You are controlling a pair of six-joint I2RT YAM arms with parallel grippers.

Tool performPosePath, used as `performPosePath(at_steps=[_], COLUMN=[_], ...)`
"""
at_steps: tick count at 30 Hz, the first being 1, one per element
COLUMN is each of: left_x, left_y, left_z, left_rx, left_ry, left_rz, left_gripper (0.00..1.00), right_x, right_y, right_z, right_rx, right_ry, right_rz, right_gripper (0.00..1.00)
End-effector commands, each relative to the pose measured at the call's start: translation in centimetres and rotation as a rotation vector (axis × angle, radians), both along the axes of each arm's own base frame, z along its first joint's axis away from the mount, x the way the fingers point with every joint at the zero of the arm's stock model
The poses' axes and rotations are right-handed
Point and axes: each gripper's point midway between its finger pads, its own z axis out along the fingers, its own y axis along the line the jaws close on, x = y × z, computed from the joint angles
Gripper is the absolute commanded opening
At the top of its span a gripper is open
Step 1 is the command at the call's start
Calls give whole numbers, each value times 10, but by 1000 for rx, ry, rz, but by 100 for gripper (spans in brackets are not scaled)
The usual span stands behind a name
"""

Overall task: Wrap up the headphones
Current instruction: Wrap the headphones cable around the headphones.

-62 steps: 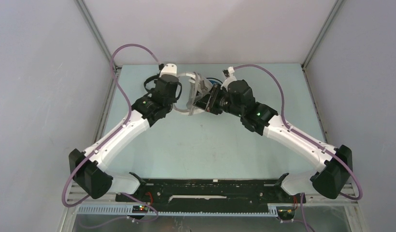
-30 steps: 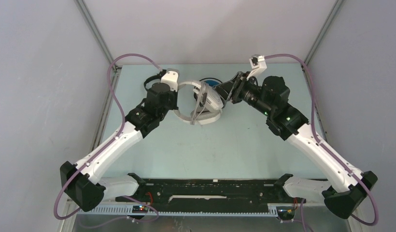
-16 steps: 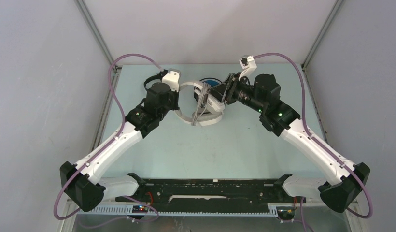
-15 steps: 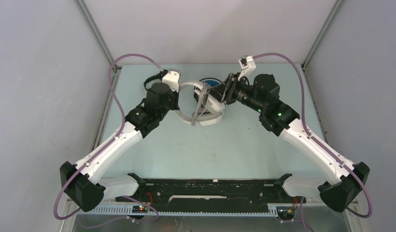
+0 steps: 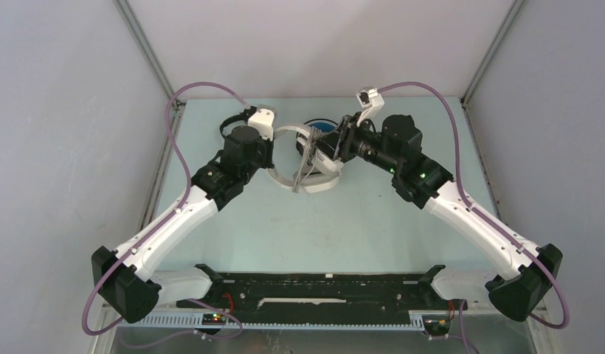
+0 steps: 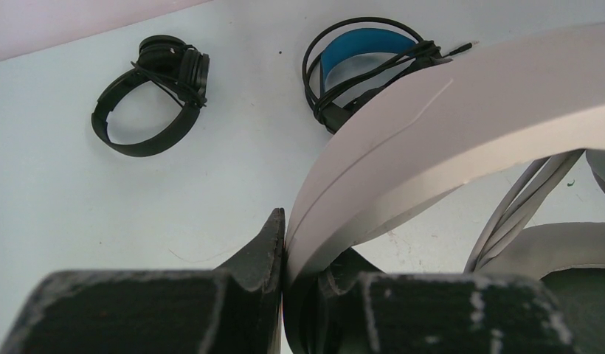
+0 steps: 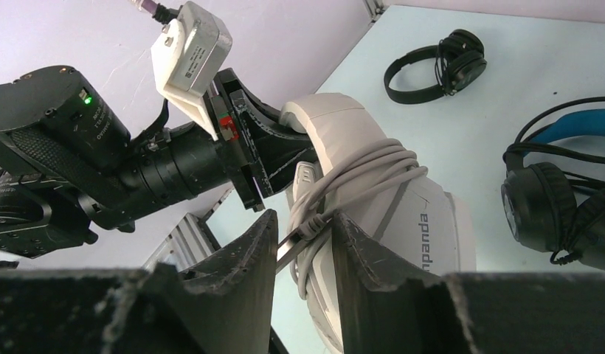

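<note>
The white over-ear headphones are held up above the table's far middle. My left gripper is shut on their broad white headband. Their grey cable is wound in several turns around the yoke above the ear cup. My right gripper reaches in from the right, its jaws narrowly apart around the cable's plug, whose metal jack spans the gap. The small all-black headphones and the pair with the blue headband lie on the table behind, each with its cord bundled.
The left arm's wrist and camera housing sit very close to the right fingers. Grey enclosure walls stand at the left, right and back. The blue-band pair lies just behind the white ear cup.
The right arm has risen a little beside the white ear cup, with the cable end between its jaws. The left arm holds the headband still.
</note>
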Motion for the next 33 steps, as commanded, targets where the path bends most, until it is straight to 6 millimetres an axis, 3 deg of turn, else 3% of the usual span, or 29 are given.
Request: performPosePath(at_steps=[1, 8, 16, 33], left_x=[2, 1, 1, 0], left_y=[-10, -9, -6, -2], left_z=[22, 24, 26, 28], left_rx=[-87, -85, -62, -52], left_ry=[-65, -63, -43, 8], left_rz=[-24, -25, -15, 17], left_gripper=[0, 0, 0, 0], right_x=[-5, -1, -10, -43], right_y=[1, 2, 13, 48], right_z=[34, 24, 9, -60], right_rx=[29, -8, -132, -306], right_ry=[-117, -114, -120, 59], right_rz=[3, -16, 16, 139], right_gripper=[35, 34, 22, 19])
